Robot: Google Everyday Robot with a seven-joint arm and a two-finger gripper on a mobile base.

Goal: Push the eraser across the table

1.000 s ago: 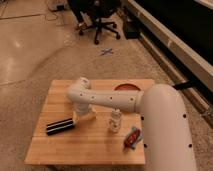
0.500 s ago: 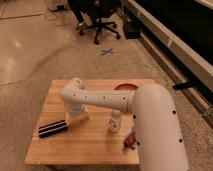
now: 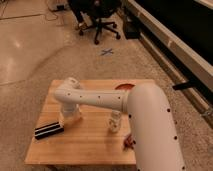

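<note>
- Leftmost, we see the eraser point(image 3: 49, 130) lying flat near the table's point(image 3: 90, 147) left edge, angled as a pushed block would lie.
- Next, our gripper point(image 3: 69, 119) stands just right of it, low to the wood, seemingly placed for shoving; its fingers are open.
- Further right, a small bottle point(image 3: 115, 121) stands upright, apart from that path.

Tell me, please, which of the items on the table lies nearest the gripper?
The eraser, the flat black striped block at the table's left edge, right beside the gripper. The small bottle and reddish-brown item sit farther right.
</note>
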